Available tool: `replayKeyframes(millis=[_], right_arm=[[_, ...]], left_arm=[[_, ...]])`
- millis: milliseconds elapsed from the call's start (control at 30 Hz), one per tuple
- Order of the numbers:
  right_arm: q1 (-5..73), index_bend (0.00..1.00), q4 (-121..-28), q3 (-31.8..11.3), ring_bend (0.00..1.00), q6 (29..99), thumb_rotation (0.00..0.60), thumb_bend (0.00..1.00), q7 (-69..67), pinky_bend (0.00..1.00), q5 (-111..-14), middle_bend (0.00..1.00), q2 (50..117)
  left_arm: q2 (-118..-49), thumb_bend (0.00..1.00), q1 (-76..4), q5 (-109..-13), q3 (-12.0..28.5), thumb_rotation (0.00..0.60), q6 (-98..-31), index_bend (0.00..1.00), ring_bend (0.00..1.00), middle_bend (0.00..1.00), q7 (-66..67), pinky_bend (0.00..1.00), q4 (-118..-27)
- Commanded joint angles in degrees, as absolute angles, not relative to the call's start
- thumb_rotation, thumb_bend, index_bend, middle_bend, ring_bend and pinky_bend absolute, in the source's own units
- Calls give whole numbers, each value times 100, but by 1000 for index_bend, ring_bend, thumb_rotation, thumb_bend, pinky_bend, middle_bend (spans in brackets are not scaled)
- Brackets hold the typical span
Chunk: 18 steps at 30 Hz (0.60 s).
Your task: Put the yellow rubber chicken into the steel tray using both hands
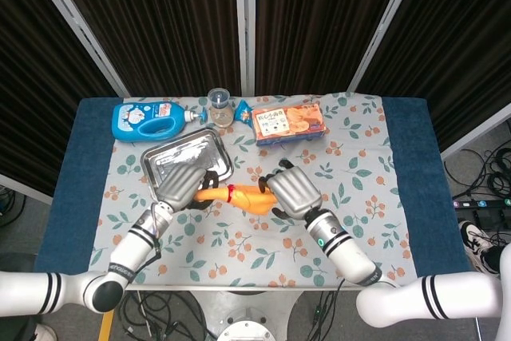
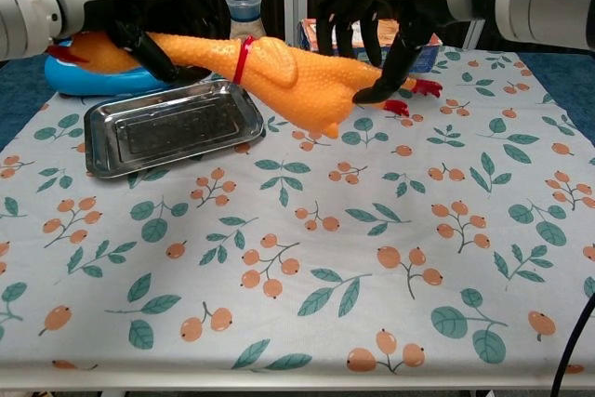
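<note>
The yellow rubber chicken (image 2: 288,76) (image 1: 239,195), with a red band at its neck, hangs lengthwise above the cloth just right of the steel tray (image 2: 167,127) (image 1: 172,159). My left hand (image 2: 139,6) (image 1: 185,184) grips its neck and head end by the tray's near side. My right hand (image 2: 390,11) (image 1: 293,191) holds its body and tail end, dark fingers curled around it, red feet poking out to the right. The tray lies empty on the floral cloth.
Behind the tray lie a blue detergent bottle (image 1: 148,120) (image 2: 93,81), a small lidded jar (image 1: 220,106) (image 2: 243,11) and an orange snack box (image 1: 288,123). Blue table borders run along both sides. Floral cloth (image 2: 307,258) stretches toward the front edge.
</note>
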State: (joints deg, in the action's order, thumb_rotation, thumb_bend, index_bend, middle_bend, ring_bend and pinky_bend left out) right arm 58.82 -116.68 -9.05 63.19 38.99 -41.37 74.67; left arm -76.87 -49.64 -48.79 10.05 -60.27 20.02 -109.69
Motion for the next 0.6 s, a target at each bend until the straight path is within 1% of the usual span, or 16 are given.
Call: replayKeyframes(millis=[33, 100, 200, 367, 467, 600], right_arm=[[5786, 0, -11692, -894, 100, 6404, 600, 4, 3800, 117, -4287, 220, 7405], [5698, 0, -11706, -878, 55, 6449, 600, 0, 3697, 95, -4424, 152, 7331], [5551, 0, -11759, -882, 36, 6498, 600, 0, 3499, 88, -4603, 112, 7148], [5205, 0, -11904, -842, 36, 6617, 600, 0, 3112, 87, -5011, 103, 6668], [4878, 0, -11997, -733, 36, 6685, 600, 0, 2760, 87, -5401, 103, 6255], [4457, 0, -11999, -550, 36, 6783, 600, 0, 2331, 87, -5961, 103, 5803]], left_arm=[[-7685, 831, -4903, -4943, 958, 600, -6030, 779, 826, 870, 1957, 933, -10955], [-7680, 831, -4856, -5027, 922, 600, -6071, 779, 823, 868, 1960, 931, -10910], [-7680, 831, -4809, -5068, 879, 600, -6078, 779, 820, 867, 1971, 929, -10797], [-7771, 830, -4747, -5054, 816, 600, -6023, 778, 804, 856, 1951, 918, -10332], [-7920, 830, -4666, -5093, 804, 600, -5941, 777, 794, 849, 1732, 907, -9826], [-8085, 830, -4565, -5251, 767, 600, -5786, 774, 766, 837, 1417, 864, -9136]])
